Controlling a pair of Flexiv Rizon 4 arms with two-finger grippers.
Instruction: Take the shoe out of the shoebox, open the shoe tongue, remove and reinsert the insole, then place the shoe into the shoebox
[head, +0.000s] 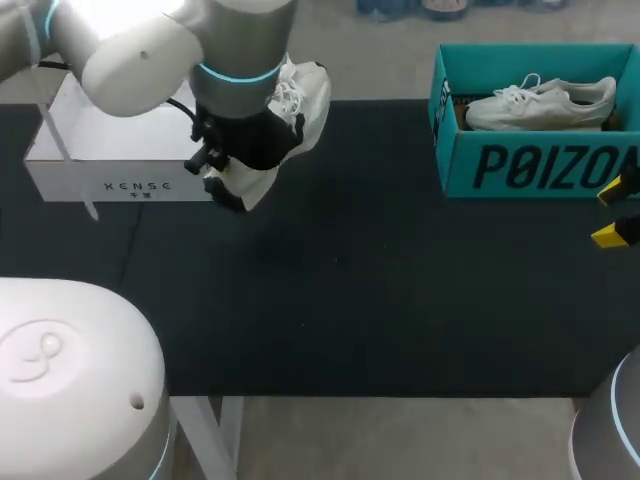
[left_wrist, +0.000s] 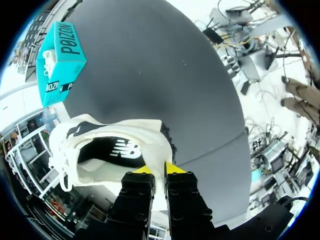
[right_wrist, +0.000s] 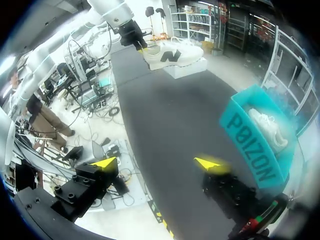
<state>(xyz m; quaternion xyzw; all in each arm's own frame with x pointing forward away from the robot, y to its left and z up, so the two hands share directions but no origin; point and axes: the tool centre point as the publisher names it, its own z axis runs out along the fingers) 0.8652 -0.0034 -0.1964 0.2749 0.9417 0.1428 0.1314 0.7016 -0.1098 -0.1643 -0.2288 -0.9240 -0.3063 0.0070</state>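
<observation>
A white sneaker (head: 308, 102) hangs in the air just right of the white shoebox (head: 110, 150). My left gripper (left_wrist: 159, 170) is shut on its heel rim, and the dark insole with a white logo shows inside the shoe (left_wrist: 115, 150). In the head view my left wrist hides most of the shoe. My right gripper (head: 618, 212) stands open at the table's right edge, in front of the teal box. Nothing is between the fingers of the right gripper (right_wrist: 156, 163). In the right wrist view the held sneaker (right_wrist: 172, 54) floats over the white shoebox (right_wrist: 187, 67) at the far end.
A teal shoebox (head: 540, 165) at the back right holds a second white sneaker (head: 540, 103); the teal shoebox (right_wrist: 255, 145) lies beside my right gripper. The black mat (head: 350, 290) covers the table between the boxes.
</observation>
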